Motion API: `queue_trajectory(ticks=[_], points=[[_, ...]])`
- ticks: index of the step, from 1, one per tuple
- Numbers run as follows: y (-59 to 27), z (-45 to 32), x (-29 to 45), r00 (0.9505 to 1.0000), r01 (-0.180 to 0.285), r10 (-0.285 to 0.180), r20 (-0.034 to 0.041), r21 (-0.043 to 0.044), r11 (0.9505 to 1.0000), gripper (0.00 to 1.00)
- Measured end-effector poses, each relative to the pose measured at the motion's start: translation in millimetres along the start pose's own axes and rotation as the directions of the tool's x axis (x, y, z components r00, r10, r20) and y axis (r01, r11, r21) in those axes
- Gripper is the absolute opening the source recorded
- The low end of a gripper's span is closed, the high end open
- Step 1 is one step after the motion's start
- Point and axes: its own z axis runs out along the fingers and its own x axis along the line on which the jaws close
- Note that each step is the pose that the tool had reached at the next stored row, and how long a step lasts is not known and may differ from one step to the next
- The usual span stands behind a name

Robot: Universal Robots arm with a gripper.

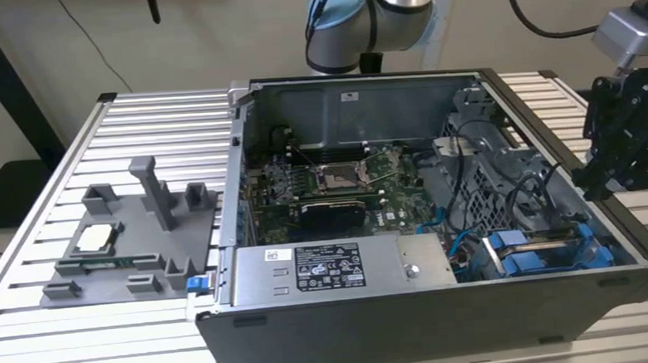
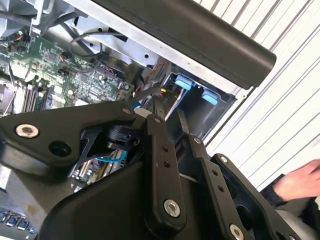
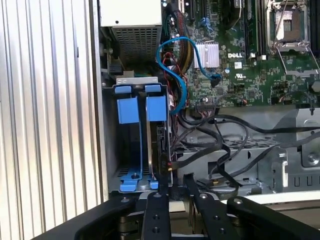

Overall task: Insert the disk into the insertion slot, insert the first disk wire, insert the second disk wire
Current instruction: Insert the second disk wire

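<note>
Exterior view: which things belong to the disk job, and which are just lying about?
Job: insertion slot with blue rails; end effector.
Lying about: grey fixture tray; power-supply box; motherboard.

Black sticker (image 1: 328, 267), white print and symbols, on power-supply box (image 1: 423, 255): print not legible. White logo lettering (image 3: 239, 55) on motherboard (image 3: 250, 82). Small white label (image 1: 348, 96) on case rear wall (image 1: 332, 121): not legible.

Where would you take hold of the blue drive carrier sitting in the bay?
Likely by the paired blue tabs at its end nearest the power supply, coming from above through the case's open side. The rest of the blue drive carrier sits sunk in the drive bay, with cables crowding one flank.
</note>
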Motion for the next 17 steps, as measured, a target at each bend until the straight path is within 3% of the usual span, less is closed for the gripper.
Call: queue_trajectory(ticks=[3,11,17], points=[[-1.1,0.0,-2.7,1.0000,0.000,0.000,0.0070,-0.0005,1.0000,0.27],[-1.6,-2.5,-10.7,0.9999,0.001,-0.001,0.0150,-0.0015,1.0000,0.27],[-1.3,-2.0,-18.9,0.9996,0.001,-0.001,0.0276,-0.0025,1.0000,0.27]])
